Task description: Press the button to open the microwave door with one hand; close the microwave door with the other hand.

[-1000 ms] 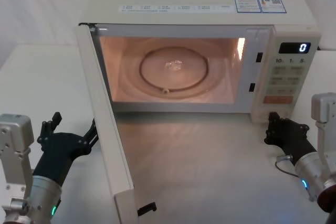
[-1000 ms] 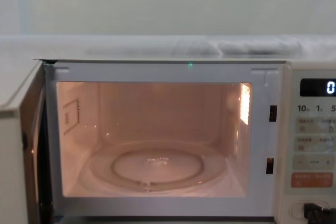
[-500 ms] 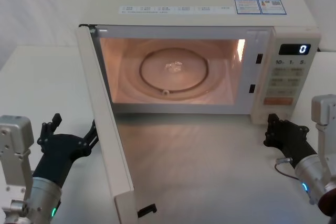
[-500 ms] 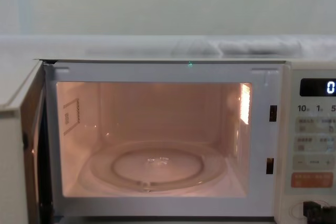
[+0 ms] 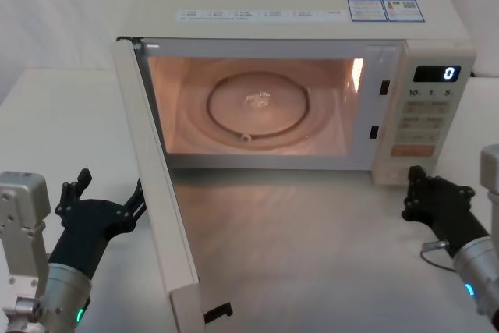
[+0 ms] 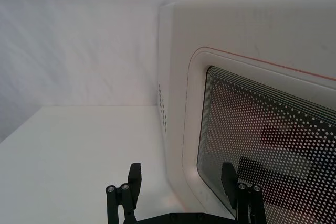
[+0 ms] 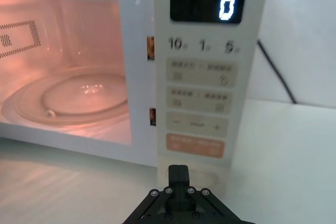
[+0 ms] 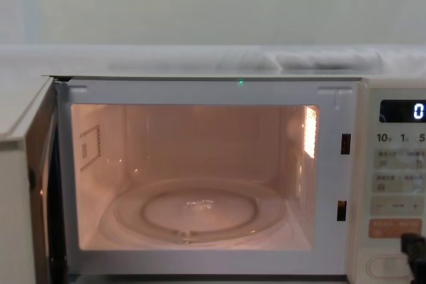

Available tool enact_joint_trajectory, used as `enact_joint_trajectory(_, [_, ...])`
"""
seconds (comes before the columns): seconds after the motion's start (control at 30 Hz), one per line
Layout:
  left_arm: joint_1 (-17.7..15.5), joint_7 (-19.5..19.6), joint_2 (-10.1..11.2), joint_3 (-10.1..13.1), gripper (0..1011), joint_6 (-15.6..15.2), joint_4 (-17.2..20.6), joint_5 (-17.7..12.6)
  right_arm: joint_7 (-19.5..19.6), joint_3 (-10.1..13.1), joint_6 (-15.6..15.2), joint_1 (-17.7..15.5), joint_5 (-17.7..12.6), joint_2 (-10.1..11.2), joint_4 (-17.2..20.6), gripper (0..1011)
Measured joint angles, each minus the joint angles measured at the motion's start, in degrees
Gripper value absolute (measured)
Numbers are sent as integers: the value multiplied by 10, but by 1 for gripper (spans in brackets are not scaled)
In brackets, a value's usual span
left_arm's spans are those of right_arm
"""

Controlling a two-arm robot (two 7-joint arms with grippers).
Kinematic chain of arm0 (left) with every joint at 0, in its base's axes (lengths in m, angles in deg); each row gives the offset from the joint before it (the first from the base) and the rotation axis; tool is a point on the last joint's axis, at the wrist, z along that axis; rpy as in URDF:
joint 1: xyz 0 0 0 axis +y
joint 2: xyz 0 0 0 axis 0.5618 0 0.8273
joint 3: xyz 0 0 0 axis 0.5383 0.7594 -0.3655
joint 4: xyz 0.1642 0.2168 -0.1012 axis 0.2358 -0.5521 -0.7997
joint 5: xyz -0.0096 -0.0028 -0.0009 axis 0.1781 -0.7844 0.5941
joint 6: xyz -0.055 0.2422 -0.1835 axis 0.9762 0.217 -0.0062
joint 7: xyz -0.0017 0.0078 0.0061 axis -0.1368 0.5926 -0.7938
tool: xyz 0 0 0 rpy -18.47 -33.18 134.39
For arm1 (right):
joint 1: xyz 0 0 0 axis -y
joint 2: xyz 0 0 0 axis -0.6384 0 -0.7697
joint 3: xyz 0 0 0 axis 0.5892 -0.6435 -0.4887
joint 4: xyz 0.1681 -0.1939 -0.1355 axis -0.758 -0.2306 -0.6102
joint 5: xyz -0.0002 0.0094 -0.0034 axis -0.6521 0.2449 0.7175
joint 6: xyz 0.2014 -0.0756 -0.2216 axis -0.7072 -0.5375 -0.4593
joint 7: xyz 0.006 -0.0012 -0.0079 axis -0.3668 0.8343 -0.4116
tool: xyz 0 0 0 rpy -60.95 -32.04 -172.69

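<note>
The microwave door stands wide open over the desk's left half. Beside its outer face hovers the left pincer, fingers apart; a flat, steady push should close it. The right pincer, fingers together, sits below the button.

The button was partly covered by the right gripper in the right wrist view. The microwave door was cut off by the frame edge. Panel key lettering was too blurred to be read.
</note>
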Motion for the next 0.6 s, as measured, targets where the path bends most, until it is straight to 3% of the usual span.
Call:
enact_joint_trajectory(0.23, [0,0,0,0,1001,0,0,0,1,17,-8,-27,5,14,53,0])
enact_joint_trajectory(0.33, [0,0,0,0,1001,0,0,0,1,36,-10,-40,6,22,75,0])
enact_joint_trajectory(0.6, [0,0,0,0,1001,0,0,0,-6,78,-13,-59,-7,35,94,0])
